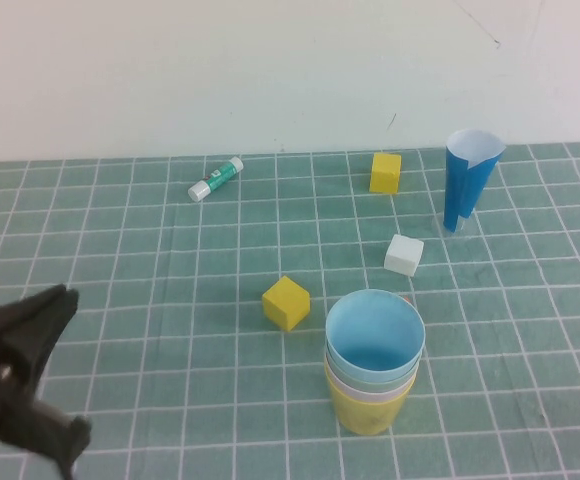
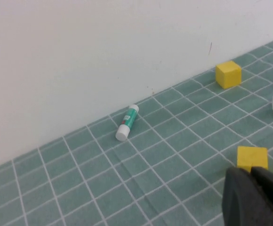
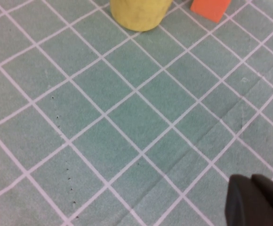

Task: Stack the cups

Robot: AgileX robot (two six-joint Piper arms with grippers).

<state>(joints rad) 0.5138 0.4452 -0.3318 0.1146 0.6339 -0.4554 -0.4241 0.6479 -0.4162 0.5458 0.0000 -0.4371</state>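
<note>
The cups stand nested in one stack [image 1: 373,370] at the front right of the green grid mat. The light blue cup [image 1: 375,335] is innermost on top, pale green and pale pink rims show under it, and the yellow cup [image 1: 368,412] is outermost at the bottom. The yellow cup's base also shows in the right wrist view [image 3: 139,12]. My left gripper [image 1: 60,303] is shut and empty at the front left, far from the stack; it also shows in the left wrist view [image 2: 251,172]. My right gripper [image 3: 250,181] is shut and empty over bare mat, out of the high view.
A yellow cube [image 1: 286,302] lies left of the stack. A white cube [image 1: 404,254], a second yellow cube [image 1: 385,172] and a tall dark blue cone cup [image 1: 468,180] stand behind it. A glue stick [image 1: 216,178] lies by the wall. An orange block [image 3: 211,7] lies near the yellow cup.
</note>
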